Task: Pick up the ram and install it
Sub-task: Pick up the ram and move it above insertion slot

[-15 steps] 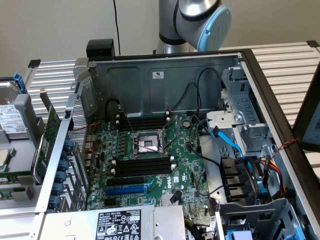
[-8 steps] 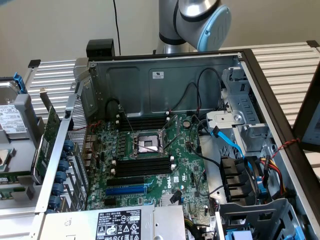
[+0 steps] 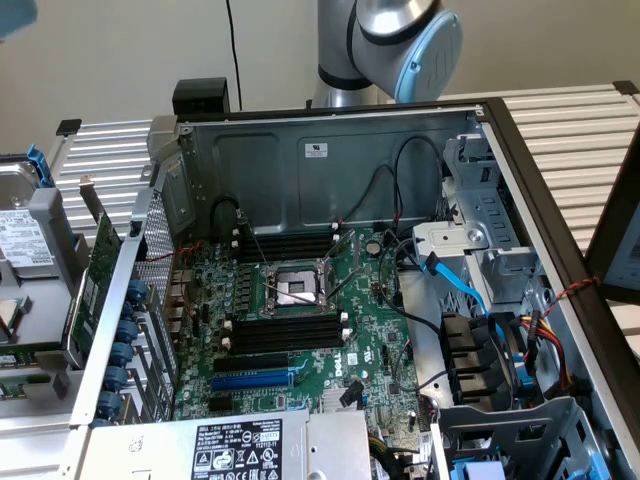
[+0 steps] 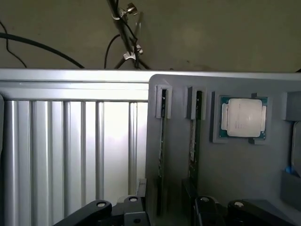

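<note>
Wrist view: the end effector (image 4: 169,211) hangs spread wide over the ram (image 4: 162,141). The ram stands on edge in the gray holder's (image 4: 235,179) edge-most slot, its long axis lined up with the gap between the fingers.

Arm (image 3: 385,45) is presenting in smooth silver-grey metal throughout. A round tube (image 3: 338,60) is running into a bulbous joint housing of the same finish, with soft highlights showing along both. A round light-blue cap (image 3: 428,55) is closing the housing on the exterior view's right; its face is reading plain and matt.

Pincer (image 4: 169,214) is appearing in the wrist view as two matt black bodies with angular, bevelled edges. Bright round-headed screws (image 4: 101,205) are sitting in both bodies, their silver heads standing out against the black.
</note>
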### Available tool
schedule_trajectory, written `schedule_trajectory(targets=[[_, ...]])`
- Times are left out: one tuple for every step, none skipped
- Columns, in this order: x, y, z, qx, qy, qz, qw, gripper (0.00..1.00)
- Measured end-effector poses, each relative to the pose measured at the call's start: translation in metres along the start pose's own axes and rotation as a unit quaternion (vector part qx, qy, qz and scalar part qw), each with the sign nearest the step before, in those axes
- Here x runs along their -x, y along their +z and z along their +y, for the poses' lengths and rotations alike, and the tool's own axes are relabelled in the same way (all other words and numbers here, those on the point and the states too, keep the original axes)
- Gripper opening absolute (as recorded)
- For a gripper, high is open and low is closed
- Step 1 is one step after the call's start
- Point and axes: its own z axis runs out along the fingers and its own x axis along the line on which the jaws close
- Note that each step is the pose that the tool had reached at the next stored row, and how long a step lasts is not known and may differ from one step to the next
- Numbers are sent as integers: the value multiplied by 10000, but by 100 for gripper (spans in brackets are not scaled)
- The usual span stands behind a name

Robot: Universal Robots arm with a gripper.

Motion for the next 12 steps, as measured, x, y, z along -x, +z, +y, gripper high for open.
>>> schedule_trajectory(targets=[[0, 17, 0, 0, 0, 0, 10000, 42], [-1, 35, 0, 0, 0, 0, 10000, 42], [-1, 54, 0, 0, 0, 0, 10000, 42], [-2, 73, -1, 1, 0, 0, 10000, 42], [-3, 91, -1, 1, 0, 0, 10000, 42], [-3, 108, -1, 1, 0, 0, 10000, 42], [-4, 127, -1, 1, 0, 0, 10000, 42], [-4, 146, -1, 1, 0, 0, 10000, 42], [-5, 164, -1, 1, 0, 0, 10000, 42], [-5, 181, -2, 2, 0, 0, 10000, 42], [-5, 196, -1, 3, 0, 0, 10000, 42], [-5, 209, -1, 4, 0, 0, 10000, 42]])
